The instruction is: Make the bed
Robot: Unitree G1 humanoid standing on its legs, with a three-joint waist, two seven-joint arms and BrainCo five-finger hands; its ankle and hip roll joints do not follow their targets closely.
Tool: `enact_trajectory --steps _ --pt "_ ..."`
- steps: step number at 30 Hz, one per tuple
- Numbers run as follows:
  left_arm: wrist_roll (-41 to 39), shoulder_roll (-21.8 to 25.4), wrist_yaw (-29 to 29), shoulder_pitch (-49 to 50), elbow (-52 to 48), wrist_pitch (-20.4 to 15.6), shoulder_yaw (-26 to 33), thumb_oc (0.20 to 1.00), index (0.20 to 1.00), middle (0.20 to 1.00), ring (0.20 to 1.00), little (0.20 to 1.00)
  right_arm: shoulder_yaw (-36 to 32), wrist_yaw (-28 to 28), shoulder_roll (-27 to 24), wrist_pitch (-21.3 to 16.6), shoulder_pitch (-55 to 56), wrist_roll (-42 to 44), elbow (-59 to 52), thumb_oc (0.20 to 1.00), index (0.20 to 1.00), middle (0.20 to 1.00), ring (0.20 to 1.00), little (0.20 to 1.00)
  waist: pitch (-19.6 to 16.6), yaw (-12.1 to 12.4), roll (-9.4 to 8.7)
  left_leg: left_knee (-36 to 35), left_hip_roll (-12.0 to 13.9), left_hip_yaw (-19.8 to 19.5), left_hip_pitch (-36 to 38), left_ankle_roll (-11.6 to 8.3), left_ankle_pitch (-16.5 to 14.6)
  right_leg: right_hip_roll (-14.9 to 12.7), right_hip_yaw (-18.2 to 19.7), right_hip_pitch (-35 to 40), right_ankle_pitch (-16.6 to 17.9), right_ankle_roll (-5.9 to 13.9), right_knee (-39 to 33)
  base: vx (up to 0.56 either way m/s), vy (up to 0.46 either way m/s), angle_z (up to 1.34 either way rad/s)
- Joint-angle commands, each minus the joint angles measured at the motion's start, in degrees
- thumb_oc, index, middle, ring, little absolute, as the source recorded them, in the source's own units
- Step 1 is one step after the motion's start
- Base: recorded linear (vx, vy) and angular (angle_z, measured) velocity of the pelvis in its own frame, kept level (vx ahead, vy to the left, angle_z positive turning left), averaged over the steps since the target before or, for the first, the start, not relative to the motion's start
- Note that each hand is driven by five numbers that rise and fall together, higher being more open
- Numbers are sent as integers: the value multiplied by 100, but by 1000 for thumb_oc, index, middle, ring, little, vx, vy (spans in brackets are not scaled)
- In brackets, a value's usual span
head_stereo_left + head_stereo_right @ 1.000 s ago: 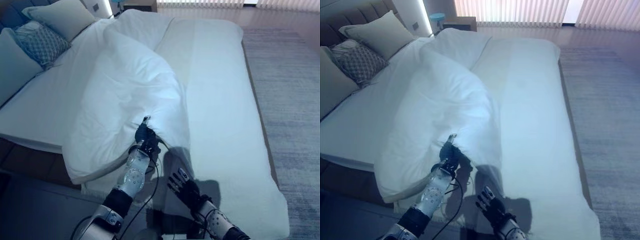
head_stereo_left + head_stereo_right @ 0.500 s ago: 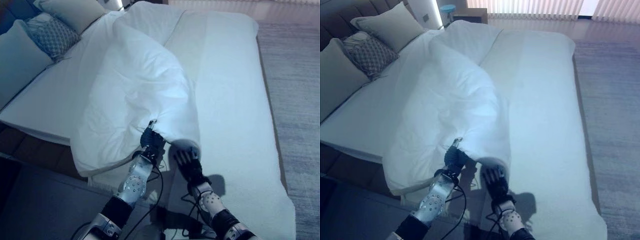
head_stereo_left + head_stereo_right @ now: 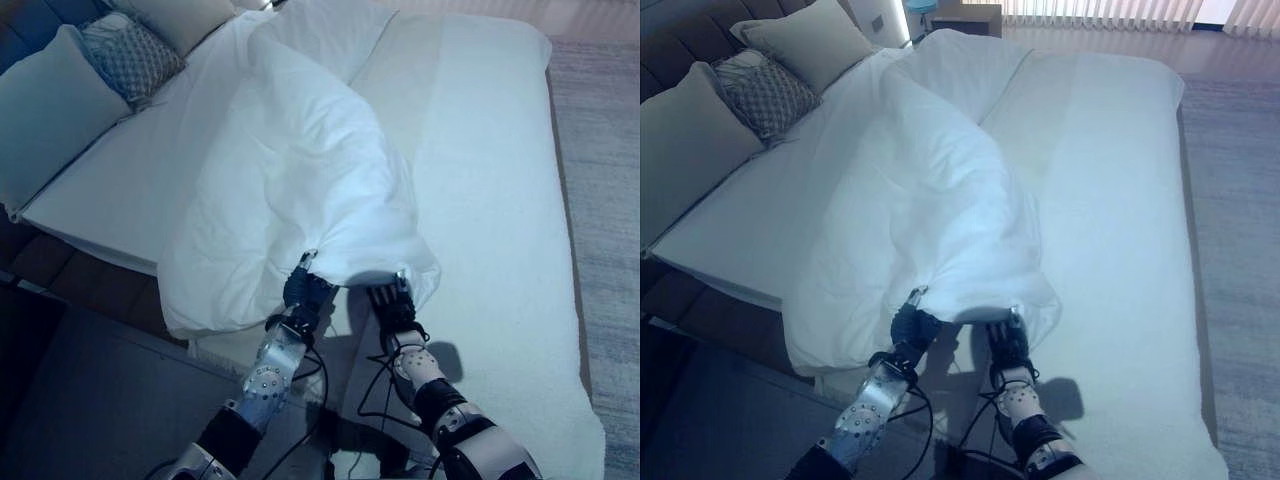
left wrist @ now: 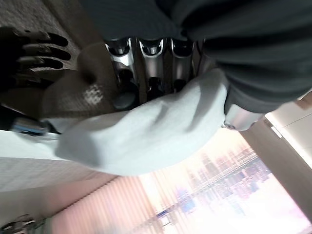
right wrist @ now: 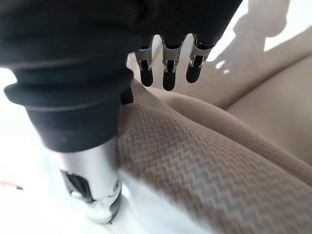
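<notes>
A white duvet (image 3: 290, 170) lies bunched in a long ridge down the middle of the bed, its near edge hanging over the near side. My left hand (image 3: 303, 292) is shut on that near edge; in the left wrist view its curled fingers (image 4: 148, 58) clamp a fold of white cloth (image 4: 141, 141). My right hand (image 3: 393, 306) is just to the right, at the duvet's lower corner. Its fingers (image 5: 168, 68) are straight and lie over ribbed beige fabric (image 5: 204, 161), holding nothing.
A flat, pale blanket covers the bed's right half. Two plain pillows (image 3: 45, 115) and a patterned cushion (image 3: 130, 55) lean at the head, far left. A grey rug (image 3: 605, 200) runs along the right side. Dark floor (image 3: 90, 400) lies near left.
The camera has shifted. My right hand has moved forward from the bed's near side up to the duvet's lower corner. The left hand keeps its hold on the edge.
</notes>
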Motion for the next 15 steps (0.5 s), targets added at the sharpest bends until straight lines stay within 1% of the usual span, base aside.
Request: enact_trajectory --steps 1,7,10,13,14,15 --pt "443 62 -591 58 -950 -154 17 200 200 200 200 200 -553 -14 -89 -302 -497 -52 43 1000 1000 1000 1000 1000 -67 171 -242 -3 -486 246 509 11 -889 -481 515 -56 934 483 -499 0 0 0" --pt "423 67 -577 89 -867 -187 95 200 200 200 200 200 -621 83 -26 -381 -445 97 112 1000 1000 1000 1000 1000 -69 204 -297 -3 -474 325 513 27 -928 -462 556 -50 978 504 -566 7 6 1" --pt "444 94 -541 142 -845 -231 160 200 200 200 200 200 -641 68 2 -489 -456 133 102 1000 1000 1000 1000 1000 -75 213 -326 -3 -457 387 522 40 -953 -447 603 -51 1001 506 -599 9 4 -1" --pt "647 145 -410 245 -716 -297 314 200 200 200 200 200 -685 -31 27 -708 -547 126 21 1000 1000 1000 1000 1000 -110 228 -361 -3 -440 463 564 35 -988 -428 625 -16 1019 512 -652 22 9 -2" --pt "647 145 -409 245 -716 -297 314 200 200 200 200 200 -685 -33 28 -709 -547 125 20 1000 1000 1000 1000 1000 -109 229 -361 -3 -440 464 565 35 -989 -427 627 -16 1019 512 -652 29 6 -3" --pt "757 173 -339 348 -618 -314 395 200 200 200 200 200 -683 -137 28 -794 -576 31 -34 849 849 849 849 849 -131 222 -378 -3 -431 484 586 34 -1001 -419 629 -1 1018 511 -662 28 5 -4"
